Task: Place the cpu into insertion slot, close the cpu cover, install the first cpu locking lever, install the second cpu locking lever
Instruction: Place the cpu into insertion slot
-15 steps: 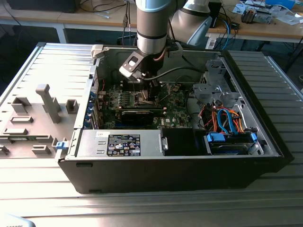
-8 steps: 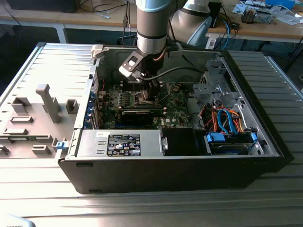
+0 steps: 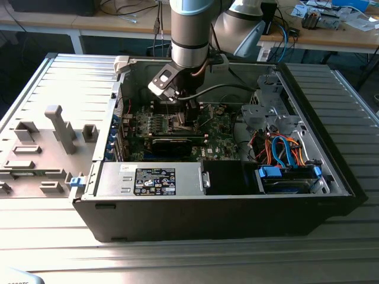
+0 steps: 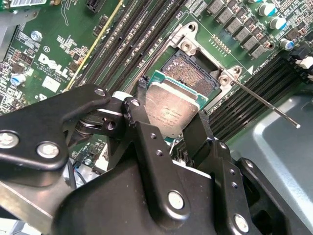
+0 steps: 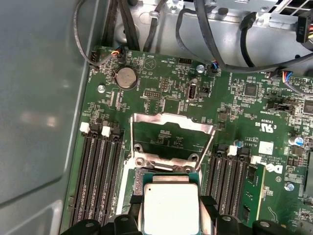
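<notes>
The tool (image 4: 168, 105) (image 5: 171, 208) is clenched on the cpu (image 4: 172, 112) (image 5: 168, 205), one black finger (image 4: 139, 105) on each side of it. In the second wrist view the chip hangs over one edge of the insertion slot (image 4: 193, 73) (image 5: 143, 178), most of the pin field bare. The cpu cover (image 5: 171, 118) stands swung open, and a thin locking lever (image 4: 264, 103) juts free. In the exterior view the tool (image 3: 188, 118) is inside the computer case (image 3: 237, 207). The power supply (image 3: 154, 177) is at its 6 o'clock and the grey blocks (image 3: 59, 127) on the desk (image 3: 177, 260) at 9.
</notes>
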`<state>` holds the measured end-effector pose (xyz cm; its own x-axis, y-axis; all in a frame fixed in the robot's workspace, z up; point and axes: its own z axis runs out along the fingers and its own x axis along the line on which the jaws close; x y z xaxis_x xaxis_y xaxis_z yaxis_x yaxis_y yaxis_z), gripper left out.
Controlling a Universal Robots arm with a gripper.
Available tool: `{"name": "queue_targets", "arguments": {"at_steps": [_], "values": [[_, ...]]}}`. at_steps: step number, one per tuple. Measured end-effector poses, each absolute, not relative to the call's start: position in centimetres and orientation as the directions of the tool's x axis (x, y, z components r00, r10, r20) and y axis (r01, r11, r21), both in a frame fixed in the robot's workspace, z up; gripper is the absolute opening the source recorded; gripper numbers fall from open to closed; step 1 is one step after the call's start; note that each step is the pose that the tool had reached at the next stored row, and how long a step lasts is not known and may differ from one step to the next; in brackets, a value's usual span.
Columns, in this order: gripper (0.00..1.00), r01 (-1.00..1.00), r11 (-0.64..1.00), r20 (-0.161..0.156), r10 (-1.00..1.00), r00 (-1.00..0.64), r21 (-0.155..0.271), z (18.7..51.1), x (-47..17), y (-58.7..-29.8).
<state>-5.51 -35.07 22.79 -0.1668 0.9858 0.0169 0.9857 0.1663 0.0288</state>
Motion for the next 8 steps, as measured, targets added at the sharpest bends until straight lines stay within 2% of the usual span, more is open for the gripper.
{"name": "queue_targets", "arguments": {"at_steps": [8], "values": [[0.54,0.991,0.133,0.017,0.991,-0.133,0.029,22.79,-5.51,-35.07]]}}
